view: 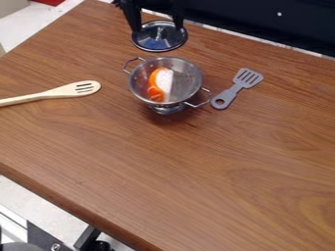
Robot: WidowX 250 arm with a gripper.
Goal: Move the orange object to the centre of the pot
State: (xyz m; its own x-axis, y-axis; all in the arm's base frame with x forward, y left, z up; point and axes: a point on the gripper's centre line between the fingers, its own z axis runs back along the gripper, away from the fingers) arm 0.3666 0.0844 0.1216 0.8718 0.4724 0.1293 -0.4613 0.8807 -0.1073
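Observation:
At the top of the camera view my gripper [157,27] hangs over a lid, its two fingers spread wide with nothing held between them. In front of it stands the pot [188,83], a metal colander-like bowl with two wire handles and a small foot. Inside the bowl lies the orange object [154,92], orange with a white part, left of the bowl's middle and resting against the inner wall. The gripper is behind the pot and apart from it.
A silver lid [160,39] with a knob lies behind the pot. To the left is a slotted wooden spoon [72,90]; a grey slotted spatula [237,88] lies close to the pot's right handle. The wooden table [196,181] has its front edge at lower left.

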